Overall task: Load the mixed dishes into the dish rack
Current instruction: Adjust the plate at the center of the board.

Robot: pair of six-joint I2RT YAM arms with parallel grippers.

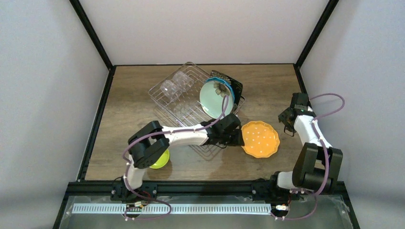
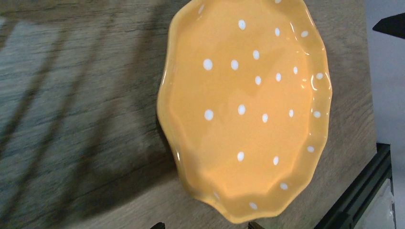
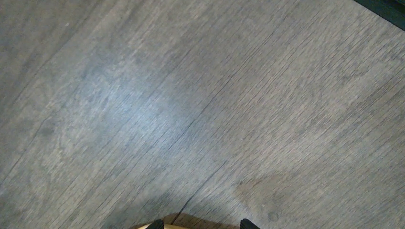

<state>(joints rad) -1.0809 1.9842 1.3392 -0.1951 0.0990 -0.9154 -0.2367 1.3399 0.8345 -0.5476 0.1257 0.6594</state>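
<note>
Wood-grain table, grey walls, black frame posts. Orange scalloped ceramic plate with white dots lies flat, face up, on the table just beside the near right corner of the silvery wire dish rack.

My left pincer sits low at that plate's left edge, jaws spread wide, nothing between them. In the left wrist view the plate fills the frame ahead of the fingertips; contact with the rim: cannot tell.

My right pincer hangs over bare wood to the right of the same plate, apart from it, jaws also spread, gripping nothing.

In the rack:
- two clear glasses, on their sides, far left end
- round mint flower plate, teal plate and black square plate, on edge, close together at the right end

Small yellow-green bowl sits on the table beneath my left elbow.
</note>
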